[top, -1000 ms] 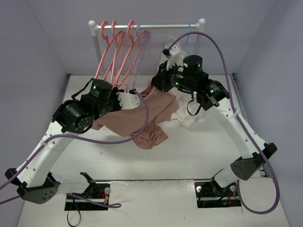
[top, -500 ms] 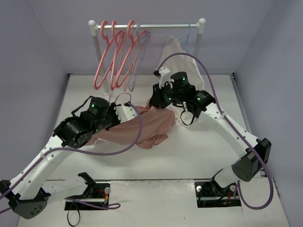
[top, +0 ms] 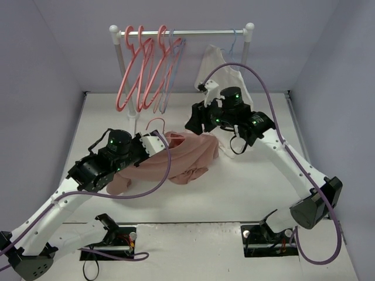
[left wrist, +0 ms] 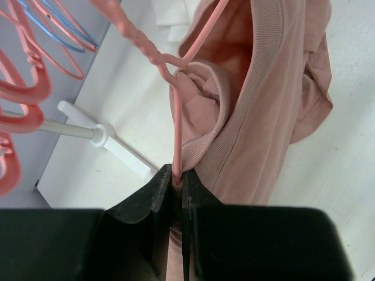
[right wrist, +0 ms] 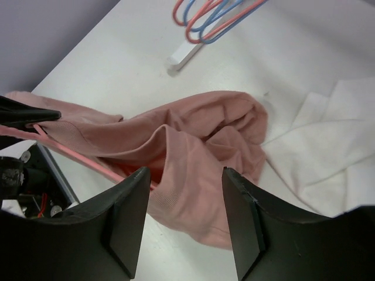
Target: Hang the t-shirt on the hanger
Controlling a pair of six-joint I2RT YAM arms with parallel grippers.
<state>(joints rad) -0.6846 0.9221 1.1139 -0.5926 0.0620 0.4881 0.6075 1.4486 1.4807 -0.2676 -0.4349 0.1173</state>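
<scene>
The salmon-pink t-shirt (top: 187, 153) hangs bunched on a coral hanger between my arms. My left gripper (top: 164, 137) is shut on the coral hanger (left wrist: 176, 123), pinching its thin wire together with the ribbed collar of the t-shirt (left wrist: 275, 105). The wire runs inside the neck opening, and the curved hook (top: 153, 122) sticks out behind the gripper. My right gripper (right wrist: 184, 175) hovers open just above a fold of the t-shirt (right wrist: 199, 140), with nothing between its fingers. In the top view my right gripper (top: 194, 122) is at the far edge of the cloth.
A white rack (top: 181, 33) at the back carries several coral hangers (top: 137, 70) and a lavender one. A white shirt (top: 218, 63) hangs on a pale blue hanger at its right end. White cloth (right wrist: 316, 152) spreads on the table beside the t-shirt. One rack foot (left wrist: 117, 143) is close by.
My right gripper has opened and let go of the t-shirt. My left arm has come down and nearer, still holding the hanger.
</scene>
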